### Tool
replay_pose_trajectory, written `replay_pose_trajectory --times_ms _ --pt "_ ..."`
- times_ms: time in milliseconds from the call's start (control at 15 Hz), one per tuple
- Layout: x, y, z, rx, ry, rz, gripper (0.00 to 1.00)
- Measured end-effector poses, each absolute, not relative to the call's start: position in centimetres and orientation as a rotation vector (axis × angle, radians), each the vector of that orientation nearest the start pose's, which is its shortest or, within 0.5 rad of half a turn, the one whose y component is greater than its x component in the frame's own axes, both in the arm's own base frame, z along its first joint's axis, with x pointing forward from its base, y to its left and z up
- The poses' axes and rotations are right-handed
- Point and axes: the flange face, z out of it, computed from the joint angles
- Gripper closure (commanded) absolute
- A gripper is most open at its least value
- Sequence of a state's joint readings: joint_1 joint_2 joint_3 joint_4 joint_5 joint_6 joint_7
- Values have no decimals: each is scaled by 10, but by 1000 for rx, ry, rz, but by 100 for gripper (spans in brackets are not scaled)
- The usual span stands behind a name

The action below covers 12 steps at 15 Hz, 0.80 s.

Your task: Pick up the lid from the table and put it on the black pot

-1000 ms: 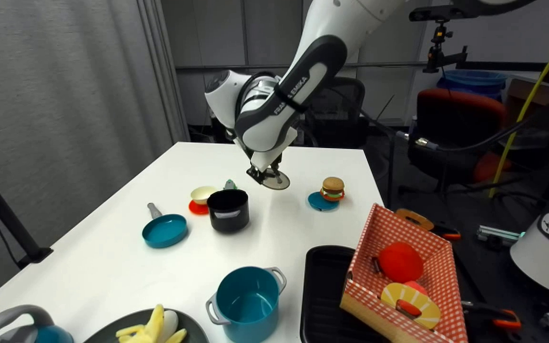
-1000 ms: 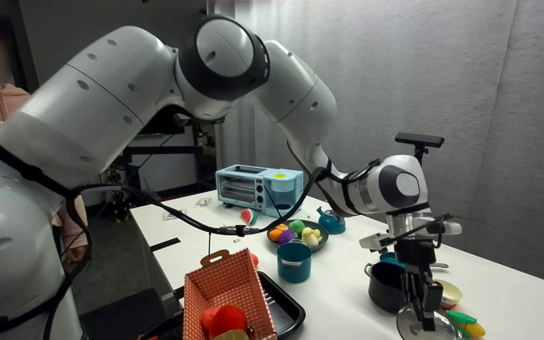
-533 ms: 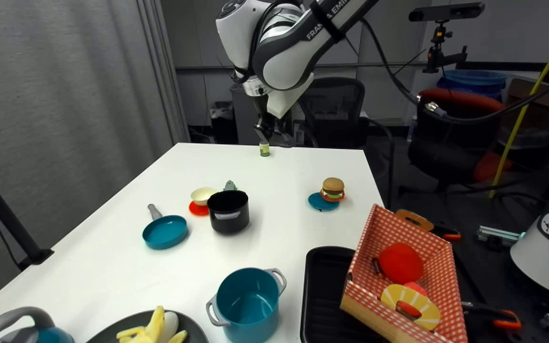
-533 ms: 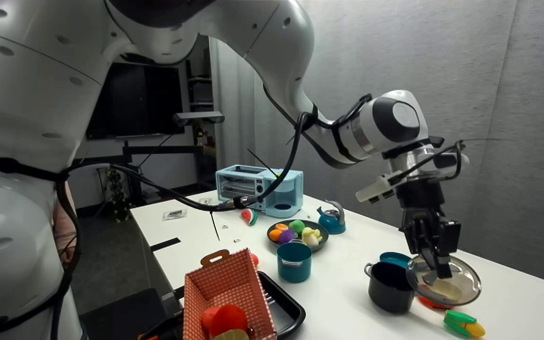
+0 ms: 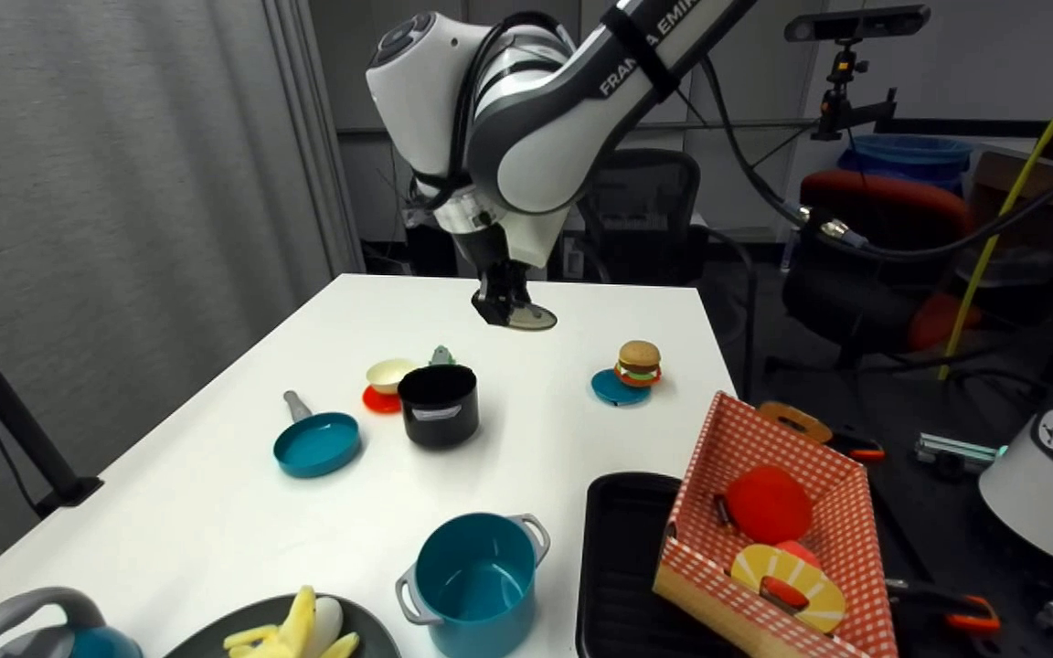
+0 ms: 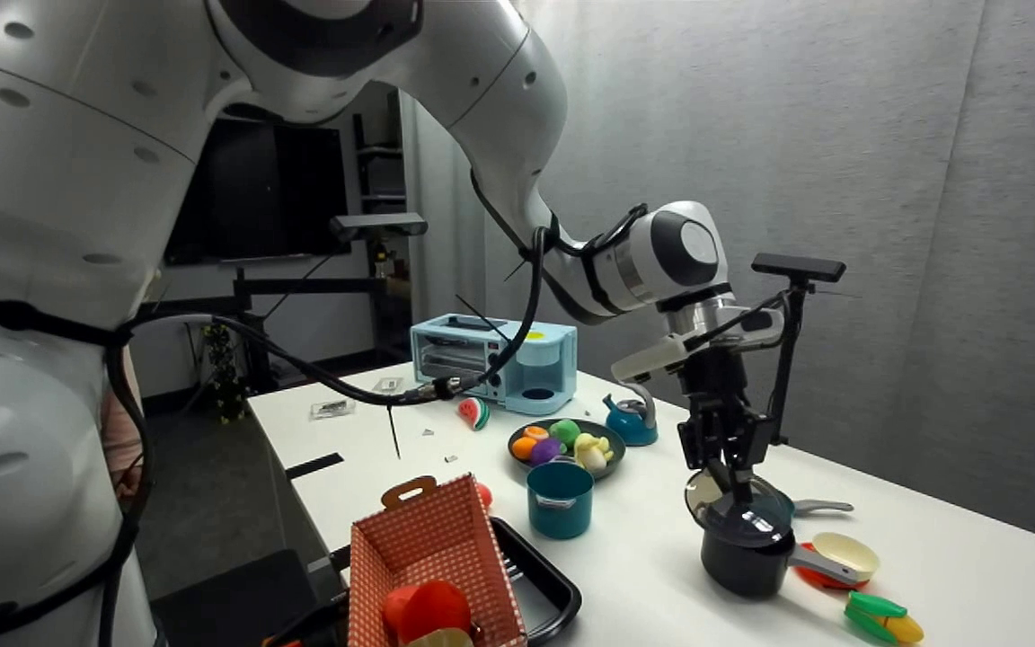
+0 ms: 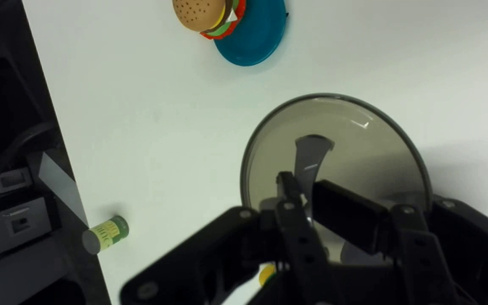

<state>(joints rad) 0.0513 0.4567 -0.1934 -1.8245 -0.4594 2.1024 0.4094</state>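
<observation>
The lid is a round see-through disc with a grey rim and a grey handle; it shows in the wrist view (image 7: 362, 123) and in both exterior views (image 5: 534, 318) (image 6: 756, 526). My gripper (image 7: 305, 186) is shut on the lid's handle, one finger on each side. It holds the lid in the air, tilted. The black pot (image 5: 440, 420) stands upright and open on the table, its grey handle (image 6: 827, 566) pointing out. In an exterior view the gripper (image 5: 506, 309) and lid are apart from the pot, above and to its right; in an exterior view (image 6: 733, 490) the lid overlaps the pot's top.
A teal pan (image 5: 316, 443), a cream bowl (image 5: 389, 375) and a toy corn (image 6: 884, 615) lie close round the black pot. A toy burger (image 5: 639, 363) sits by a teal dish (image 5: 613, 388). A teal pot (image 5: 476, 585), black tray (image 5: 622, 567) and checked basket (image 5: 773, 448) stand nearer.
The arm first rises with the lid from low near the table, then shifts left in both exterior views, toward the black pot. The lid stays in the gripper.
</observation>
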Motion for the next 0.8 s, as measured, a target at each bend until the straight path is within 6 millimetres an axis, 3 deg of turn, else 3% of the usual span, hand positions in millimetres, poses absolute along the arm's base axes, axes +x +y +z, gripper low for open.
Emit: replay_pose_trajectory --times_ms 267,800 --pt "630 -90 253 -3598 364 273 96" --pt "668 -83 230 -3639 127 200 96"
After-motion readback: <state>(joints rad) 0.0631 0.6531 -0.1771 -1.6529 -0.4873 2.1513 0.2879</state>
